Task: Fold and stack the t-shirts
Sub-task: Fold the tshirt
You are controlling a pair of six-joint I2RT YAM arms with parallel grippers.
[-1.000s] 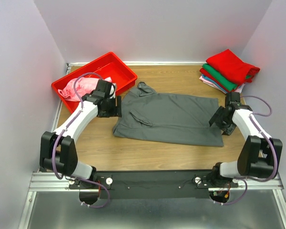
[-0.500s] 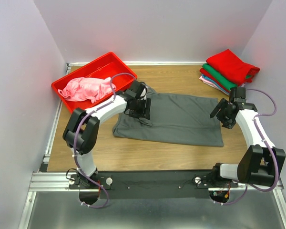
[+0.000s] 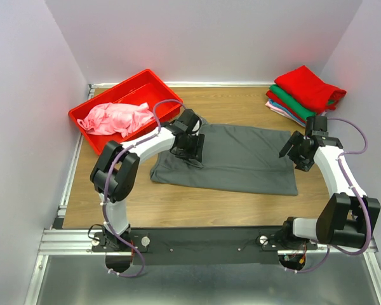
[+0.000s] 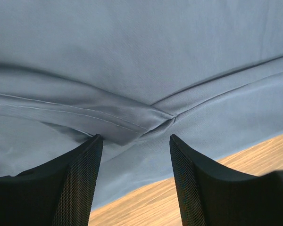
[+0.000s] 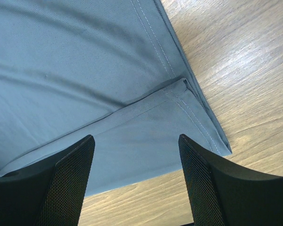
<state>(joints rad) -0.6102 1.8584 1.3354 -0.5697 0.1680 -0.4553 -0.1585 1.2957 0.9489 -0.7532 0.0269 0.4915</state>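
Since half a second ago, my left end effector (image 3: pixel 192 147) has crept slightly further right over the dark grey t-shirt (image 3: pixel 241 155), while my right end effector (image 3: pixel 297 154) has barely shifted at the shirt's right edge. Both have their fingers spread wide and hold nothing, the left above a folded sleeve seam and the right above the hemmed corner; I cannot tell whether either touches the cloth. The shirt lies flat mid-table (image 3: pixel 197 206) with bare wood along its near edge, the red bin (image 3: pixel 140 86) holding a pink t-shirt (image 3: pixel 114 117) far left, and the stack of folded t-shirts (image 3: pixel 305 95) far right.
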